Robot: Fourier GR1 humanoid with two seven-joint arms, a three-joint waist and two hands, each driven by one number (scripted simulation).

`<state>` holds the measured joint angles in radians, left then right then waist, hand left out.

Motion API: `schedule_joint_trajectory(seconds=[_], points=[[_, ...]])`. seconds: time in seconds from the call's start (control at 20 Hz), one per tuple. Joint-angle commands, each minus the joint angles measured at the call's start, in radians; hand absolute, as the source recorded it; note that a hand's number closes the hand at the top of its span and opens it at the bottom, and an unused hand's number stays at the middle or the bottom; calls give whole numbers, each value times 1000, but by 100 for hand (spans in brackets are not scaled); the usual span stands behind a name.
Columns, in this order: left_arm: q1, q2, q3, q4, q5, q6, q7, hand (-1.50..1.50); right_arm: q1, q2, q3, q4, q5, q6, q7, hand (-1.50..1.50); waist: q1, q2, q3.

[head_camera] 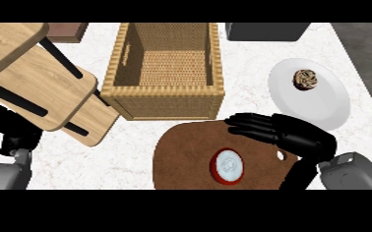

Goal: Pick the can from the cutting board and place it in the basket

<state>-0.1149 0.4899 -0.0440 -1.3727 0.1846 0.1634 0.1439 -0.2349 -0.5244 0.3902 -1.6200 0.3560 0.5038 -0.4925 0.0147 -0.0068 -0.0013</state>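
One can (228, 165) upright on cutting board (190, 153).

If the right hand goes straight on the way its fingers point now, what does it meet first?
The right hand points left across the brown cutting board, passing behind the red can. Its way looks free as far as the board's left edge, though the height is unclear.

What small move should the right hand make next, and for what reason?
Probably lower the right hand leftward toward the can and curl its fingers round it. The can stands upright on the cutting board, not yet held, and the hand hovers open just beside it.
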Motion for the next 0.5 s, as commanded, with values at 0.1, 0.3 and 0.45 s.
schedule_joint_trajectory(seconds=[0.1, 0.3, 0.45], points=[[-89, -69, -92, -2, -54, -14, 54, 0, 21, 75, 61, 25, 103, -69, -14, -150, -24, 8, 2], [-72, -82, -95, -37, -63, -12, 65, 0, -4, 146, 77, 70, 105, -65, 10, -150, -18, 8, 2], [-63, -97, -91, -14, -76, -9, 39, 0, 25, 107, 58, 8, 97, -35, 15, -150, -29, 6, 1]])
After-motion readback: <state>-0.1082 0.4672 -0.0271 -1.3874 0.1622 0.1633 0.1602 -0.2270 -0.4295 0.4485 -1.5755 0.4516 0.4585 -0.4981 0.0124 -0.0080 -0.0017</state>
